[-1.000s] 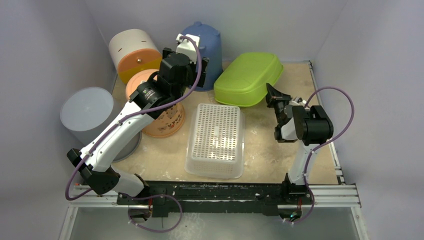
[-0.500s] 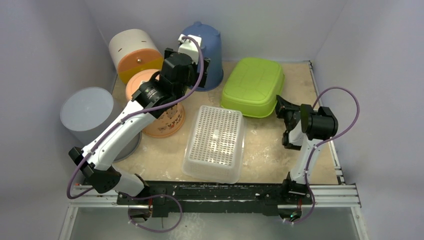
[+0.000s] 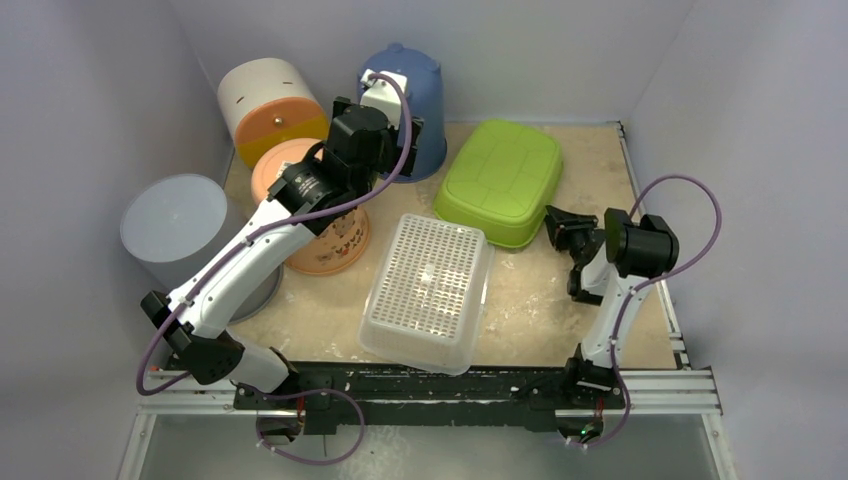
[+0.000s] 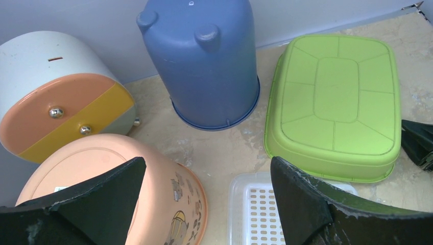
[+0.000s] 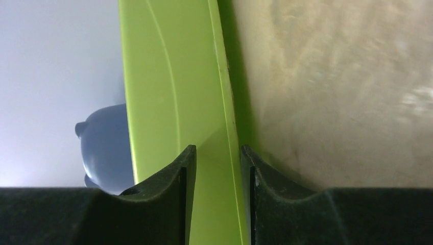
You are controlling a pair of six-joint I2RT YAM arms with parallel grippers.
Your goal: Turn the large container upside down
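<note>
Beige table [image 3: 540, 300] fills the booth, and the green container [image 3: 503, 180] lies bottom-up toward its back, a little right of centre, just beside the white basket [image 3: 430, 290]. My right gripper [image 5: 217, 168] stands part open astride the container's near rim (the rim is thinner than the gap), clamping nothing. My left gripper [image 4: 204, 204] hangs wide open and empty high in front of the blue bin.

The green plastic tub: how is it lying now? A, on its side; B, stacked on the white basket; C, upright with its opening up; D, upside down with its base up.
D: the green plastic tub shows its panelled base on top, rim down on the table.
</note>
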